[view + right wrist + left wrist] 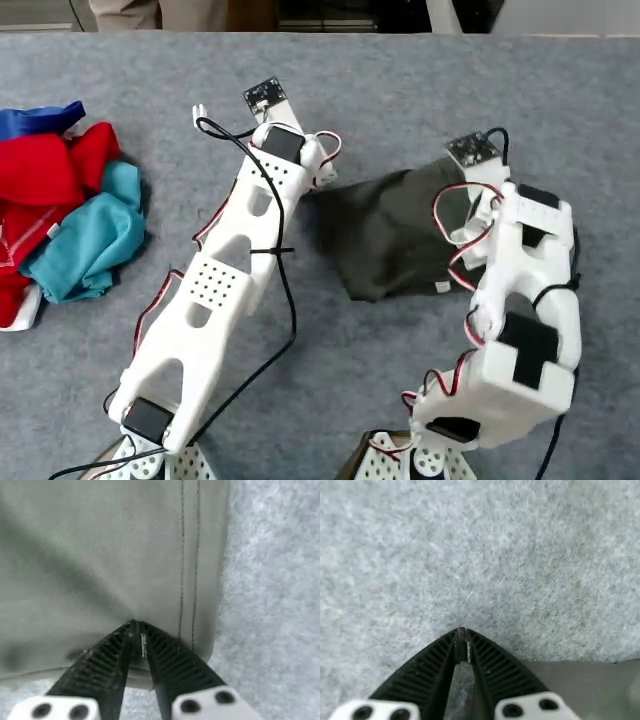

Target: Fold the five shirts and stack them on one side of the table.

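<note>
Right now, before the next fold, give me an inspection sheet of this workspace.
Surface: grey felt table.
Job's things: dark shirt lying mid-table; red shirt, teal shirt and blue shirt heaped unfolded at the left arm's side.
Clutter: nothing seen.
Grippers: left gripper shut over bare felt beside the dark shirt; right gripper shut on the dark shirt near its edge.
Cables: black cable draped across the left arm; red and white wires looped on the right arm.
Surroundings: a person's legs and some equipment beyond the far table edge.

Shirt pile (60, 210) far L; lone shirt (390, 235) ctr-R
</note>
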Robot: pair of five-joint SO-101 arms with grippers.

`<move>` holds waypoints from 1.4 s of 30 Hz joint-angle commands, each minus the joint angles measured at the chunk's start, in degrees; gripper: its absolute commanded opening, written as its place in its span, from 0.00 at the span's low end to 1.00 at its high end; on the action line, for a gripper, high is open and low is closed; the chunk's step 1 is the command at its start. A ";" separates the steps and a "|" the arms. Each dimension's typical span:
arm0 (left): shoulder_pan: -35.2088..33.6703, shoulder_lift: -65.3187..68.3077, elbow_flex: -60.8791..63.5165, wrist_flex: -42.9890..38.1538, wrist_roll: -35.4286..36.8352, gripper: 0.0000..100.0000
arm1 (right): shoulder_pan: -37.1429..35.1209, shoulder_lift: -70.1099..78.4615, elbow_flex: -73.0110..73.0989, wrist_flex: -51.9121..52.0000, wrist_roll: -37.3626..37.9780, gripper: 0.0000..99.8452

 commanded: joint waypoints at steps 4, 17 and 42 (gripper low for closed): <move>-0.44 -1.27 -0.88 0.00 -1.05 0.02 | 3.12 2.33 -0.84 5.89 5.54 0.00; -0.44 -1.27 -0.88 -0.79 -1.58 0.02 | 4.35 -15.60 -6.73 10.81 2.11 0.01; -0.53 -1.27 -0.88 -0.79 -1.49 0.02 | -3.56 29.32 -46.11 3.43 -13.71 0.01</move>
